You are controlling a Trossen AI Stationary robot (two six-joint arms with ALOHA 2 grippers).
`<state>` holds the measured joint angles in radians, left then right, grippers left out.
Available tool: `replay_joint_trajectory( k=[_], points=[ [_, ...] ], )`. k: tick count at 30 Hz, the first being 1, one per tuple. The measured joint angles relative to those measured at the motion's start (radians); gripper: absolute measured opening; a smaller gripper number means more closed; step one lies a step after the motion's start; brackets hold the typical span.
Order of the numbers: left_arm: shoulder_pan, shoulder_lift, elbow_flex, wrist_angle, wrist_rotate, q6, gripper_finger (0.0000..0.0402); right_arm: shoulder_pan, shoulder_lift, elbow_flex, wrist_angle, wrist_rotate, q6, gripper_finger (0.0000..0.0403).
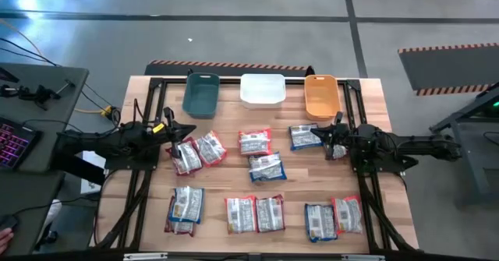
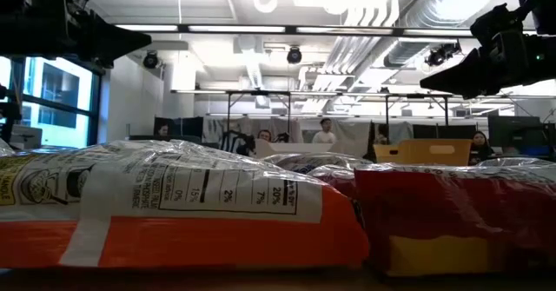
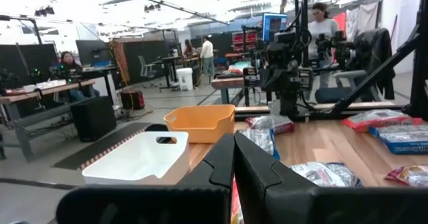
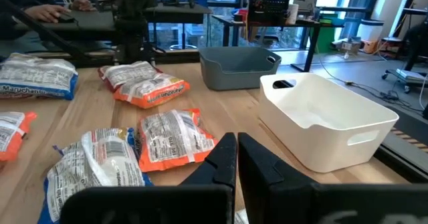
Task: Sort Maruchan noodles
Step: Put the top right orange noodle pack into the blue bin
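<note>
**Noodles spread out, both arms waiting shut above the bench**

Packets are lying closest to the low camera: an orange-fronted packet (image 2: 174, 208) is resting back-up just beside a red one (image 2: 460, 217), both at the bench's near edge; the Maruchan noodles (image 1: 265, 167) are lying scattered as about a dozen packets over the wooden bench (image 1: 296, 187), mostly silvery backs up, probably so each can be picked singly. Three bins are standing in a row along the far edge, likely as sorting targets: a teal bin (image 1: 200, 94) toward the left corner, a white bin (image 1: 262, 90) in the middle, an orange bin (image 1: 320, 96) toward the right; all three are looking empty, so sorting is judged not yet begun. The left gripper (image 1: 189, 130) is hovering above the bench near two packets on the left side, fingers pressed together and holding nothing; the right gripper (image 1: 334, 134) is hovering by a blue packet (image 1: 305, 136) near the orange bin, likewise closed and empty.
</note>
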<state>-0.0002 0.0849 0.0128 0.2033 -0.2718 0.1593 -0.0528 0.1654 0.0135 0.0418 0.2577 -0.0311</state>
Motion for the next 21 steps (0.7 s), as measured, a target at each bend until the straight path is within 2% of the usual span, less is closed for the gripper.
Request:
replay_joint_trajectory(
  k=[15, 21],
  points=[
    [0.0, 0.0, 0.0, 0.022, -0.029, 0.041, 0.0, 0.001, 0.007, 0.0, 0.007, 0.018, 0.058, 0.0],
    [0.0, 0.0, 0.0, -0.01, 0.003, 0.036, 0.0, 0.021, 0.09, 0.001, 0.003, -0.018, 0.026, 0.0]
  ],
)
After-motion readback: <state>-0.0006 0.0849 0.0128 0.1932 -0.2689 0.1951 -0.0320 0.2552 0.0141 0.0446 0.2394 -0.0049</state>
